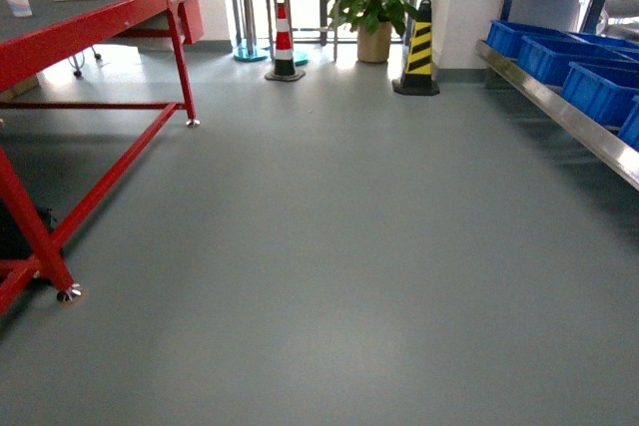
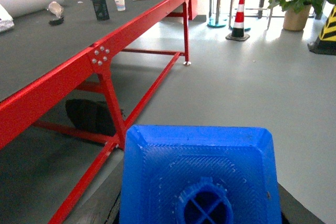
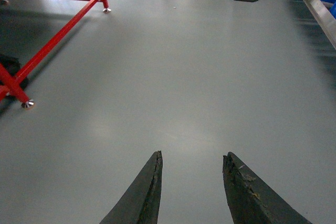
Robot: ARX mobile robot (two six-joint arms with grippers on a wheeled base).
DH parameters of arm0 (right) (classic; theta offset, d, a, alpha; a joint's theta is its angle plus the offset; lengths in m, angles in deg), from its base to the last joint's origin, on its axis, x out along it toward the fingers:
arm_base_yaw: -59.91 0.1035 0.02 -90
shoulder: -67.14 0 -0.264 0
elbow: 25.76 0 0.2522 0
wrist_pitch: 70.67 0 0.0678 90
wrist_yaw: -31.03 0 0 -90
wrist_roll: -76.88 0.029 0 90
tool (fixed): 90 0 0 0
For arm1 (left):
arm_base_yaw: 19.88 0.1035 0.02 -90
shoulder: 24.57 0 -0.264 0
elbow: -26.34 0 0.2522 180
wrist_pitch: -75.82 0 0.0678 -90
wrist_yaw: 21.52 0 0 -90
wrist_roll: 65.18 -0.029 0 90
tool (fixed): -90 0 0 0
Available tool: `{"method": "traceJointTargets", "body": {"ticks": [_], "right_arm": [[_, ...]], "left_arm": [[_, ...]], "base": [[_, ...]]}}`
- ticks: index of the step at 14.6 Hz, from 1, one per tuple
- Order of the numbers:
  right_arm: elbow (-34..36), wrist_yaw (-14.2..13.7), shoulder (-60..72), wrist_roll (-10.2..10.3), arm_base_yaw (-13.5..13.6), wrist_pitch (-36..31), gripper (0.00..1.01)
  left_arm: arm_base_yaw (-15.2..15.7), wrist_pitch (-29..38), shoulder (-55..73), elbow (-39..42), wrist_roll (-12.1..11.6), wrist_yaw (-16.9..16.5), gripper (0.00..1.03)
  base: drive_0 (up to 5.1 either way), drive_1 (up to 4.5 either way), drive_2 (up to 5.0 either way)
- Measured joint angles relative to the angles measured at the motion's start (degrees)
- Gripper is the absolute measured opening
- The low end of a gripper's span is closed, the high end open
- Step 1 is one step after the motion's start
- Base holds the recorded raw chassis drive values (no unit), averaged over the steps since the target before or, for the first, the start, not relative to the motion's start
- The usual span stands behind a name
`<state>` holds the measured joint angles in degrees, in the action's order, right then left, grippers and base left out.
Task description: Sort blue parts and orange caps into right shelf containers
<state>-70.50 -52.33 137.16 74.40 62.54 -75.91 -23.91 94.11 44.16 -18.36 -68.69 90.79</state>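
From the head camera, blue bins (image 1: pixel 574 59) sit on the steel shelf (image 1: pixel 559 107) far right, across the grey floor (image 1: pixel 319 266) from a red table (image 1: pixel 100 27). The left wrist camera shows a blue block (image 2: pixel 199 177), stud up, filling the left gripper (image 2: pixel 199 216), which is closed around it beside that table. The right gripper (image 3: pixel 191 187) hangs parted and empty over floor, the shelf rail at upper right.

No text, label, number or sign can be read in any view.
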Motion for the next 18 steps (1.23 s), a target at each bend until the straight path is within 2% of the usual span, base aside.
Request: {"method": "traceJointTargets", "body": {"ticks": [2,4,18], "right_arm": [[0.00,-0.15,-0.07,0.00,0.00,-0.22,0.34],[-0.02,0.02,0.52,0.00,0.00,0.09,0.34],[-0.02,0.04,0.00,-0.02,0.00,-0.13,0.34]], "left_arm": [[0.00,-0.44,0.02,0.00,0.02,-0.04,0.44],[0.17,-0.17,0.02,-0.02,0.00,0.11,0.44],[0.11,-0.22,0.13,-0.02,0.00,0.13,0.44]], "base": [[-0.1,3.83,-4.0],[-0.5,-0.54,-0.5],[-1.6,-1.61,-1.6]]}}
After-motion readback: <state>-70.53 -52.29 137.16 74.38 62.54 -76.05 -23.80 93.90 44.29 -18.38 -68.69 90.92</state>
